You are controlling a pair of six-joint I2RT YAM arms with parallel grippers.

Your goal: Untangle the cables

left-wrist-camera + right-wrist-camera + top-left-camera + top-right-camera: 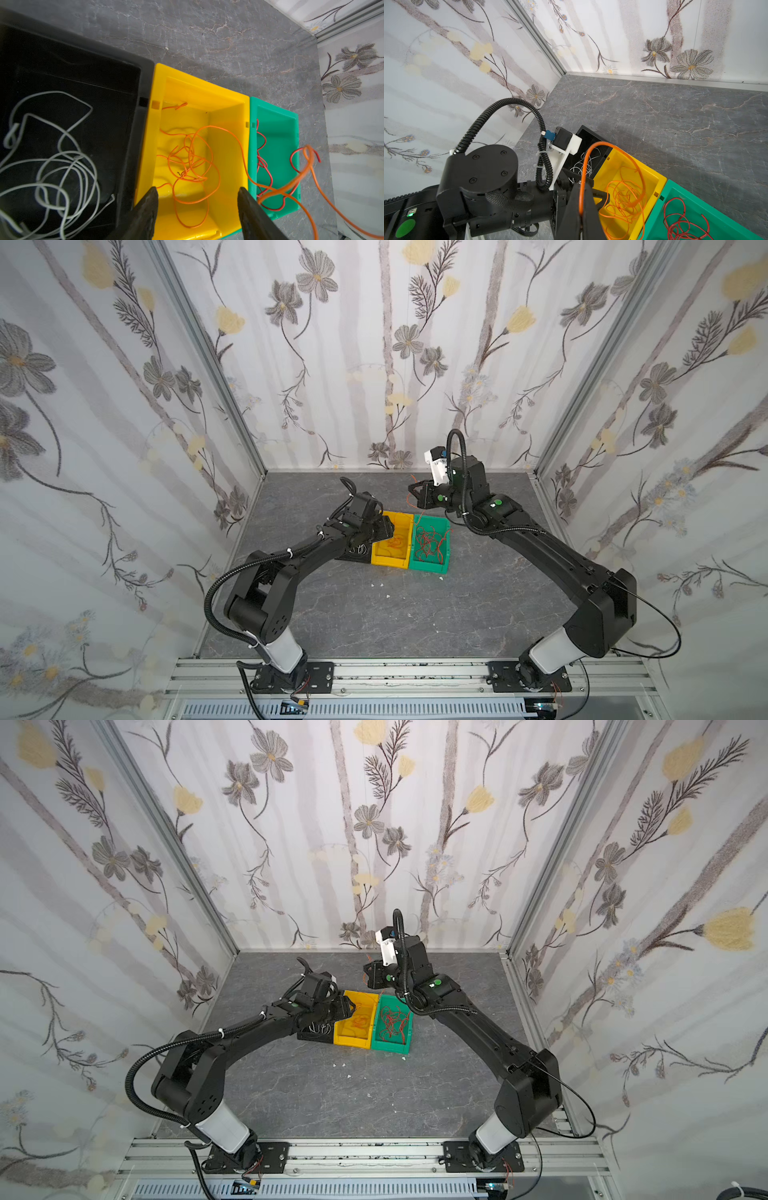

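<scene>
1. Left tool (197,188) hangs just above the yellow bin (207,89), jaws standing wide apart, its two dark fingers (149,205) framing the bin's inside and gripping none of the strands below.
2. Right tool (580,197) is raised behind the yellow bin, toward the back wall, and is pinched tight on a single orange cable (602,142). The cable arcs up from the pinch and falls back into the yellow bin.
3. Loose orange cables (191,162) lie in a looping heap on the yellow bin's floor. One strand climbs over the wall on the green side and rises out of the left wrist view, blurred there.
4. Pressed against the yellow bin on the left arm's side is a black bin (143,83), where white cables (68,154) curl in overlapping rings on the bottom.
5. Pressed against the yellow bin on the right arm's side is a green bin (276,112). It holds a knot of red cables (430,543), and part of one loop hangs over its outer rim.
6. All three bins sit in one row on the grey marbled bench (374,622), and in both top views a few small white flecks (387,596) lie in front of the yellow bin.
</scene>
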